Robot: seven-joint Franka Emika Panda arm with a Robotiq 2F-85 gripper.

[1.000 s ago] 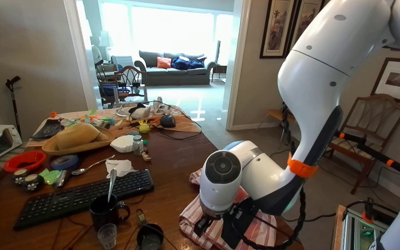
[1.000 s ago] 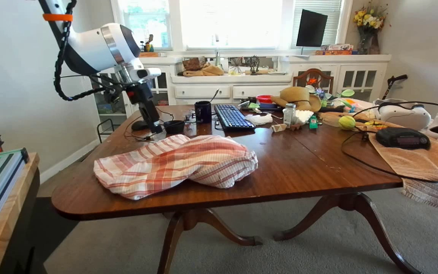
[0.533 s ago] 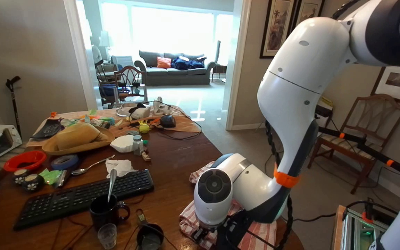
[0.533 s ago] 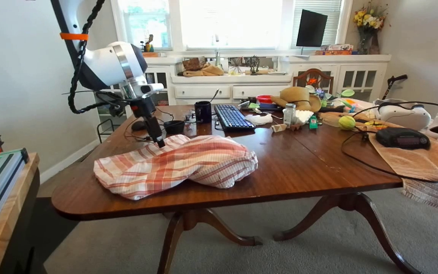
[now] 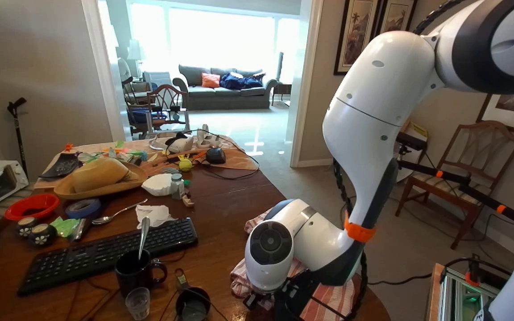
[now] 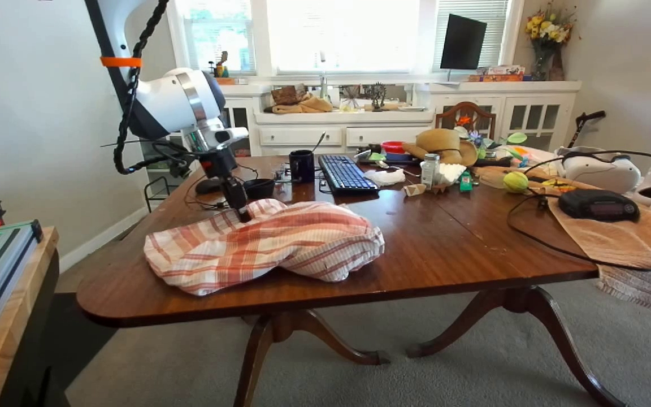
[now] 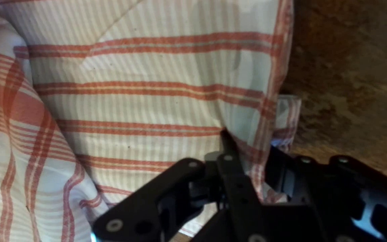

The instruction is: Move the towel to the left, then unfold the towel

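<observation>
Plainly, the table (image 6: 444,237) is the base for this step: the drag to the left should run low and slow over its top, so that nothing snags. The arm (image 6: 173,102) reaches in high over the table's rounded end, forearm (image 5: 364,125) dropping steeply, wrist (image 6: 212,135) bent so that its tip points down at a slant; keeping that tilt through the sideways move seems wise. The towel (image 6: 269,243) lies rumpled on the table, close to that rounded end. Just over the table's top, the claw (image 7: 249,144) grasps a border (image 7: 275,64) of the towel, fabric bunched between its fingers (image 7: 232,171); a firm, deep pinch looks best before any pull, as a shallow one could slip. Past that border a small flap (image 7: 289,111) shows against the table, perhaps another layer; unfolding will likely need a single layer taken, so it deserves a check.
</observation>
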